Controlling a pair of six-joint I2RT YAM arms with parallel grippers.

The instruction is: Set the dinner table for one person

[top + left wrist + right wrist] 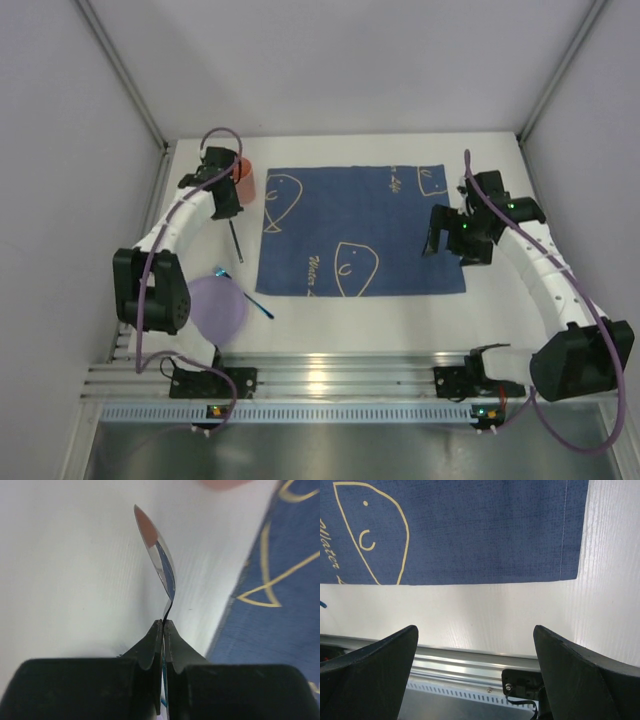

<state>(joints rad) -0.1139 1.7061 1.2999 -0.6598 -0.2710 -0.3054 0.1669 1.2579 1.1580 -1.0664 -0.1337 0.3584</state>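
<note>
My left gripper (229,210) is shut on a metal spoon (235,242) at the left edge of the dark blue cloth (355,230), on the white dinner table (350,325). In the left wrist view the closed jaws (163,622) pinch the spoon's thin neck, and its bowl (157,555) sticks out edge-on above the white top. An orange cup (245,180) stands just beyond the left gripper. My right gripper (445,238) is open and empty over the cloth's right side. In the right wrist view it (475,630) hangs above the table near the cloth's near right corner (470,530).
A lilac plate (215,305) lies at the near left beside the left arm. A blue utensil (257,306) lies next to it. An aluminium rail (330,378) runs along the near edge. Grey walls close in the back and both sides.
</note>
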